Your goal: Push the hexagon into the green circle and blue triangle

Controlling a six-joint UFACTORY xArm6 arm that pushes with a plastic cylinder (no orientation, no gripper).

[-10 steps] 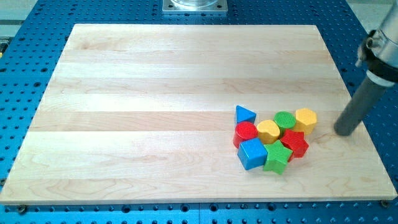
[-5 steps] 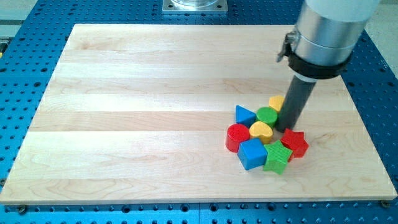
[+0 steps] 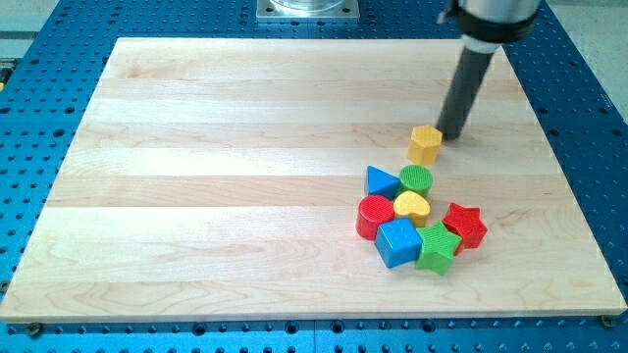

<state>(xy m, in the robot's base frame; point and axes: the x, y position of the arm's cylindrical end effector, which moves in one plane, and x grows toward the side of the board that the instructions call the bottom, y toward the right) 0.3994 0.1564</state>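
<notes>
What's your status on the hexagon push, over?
My tip sits just right of the yellow hexagon. Hexagon apart from green circle and blue triangle, above them. Nothing between.

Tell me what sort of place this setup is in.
Most likely a robotics lab bench, not a home or a shop. A wooden board lies on a blue perforated mounting plate, coloured toy blocks such as the yellow hexagon sit on it, and my tip stands just right of that hexagon.

Yellow hexagon (image 3: 425, 143), green circle (image 3: 416, 178), blue triangle (image 3: 381, 181)
</notes>
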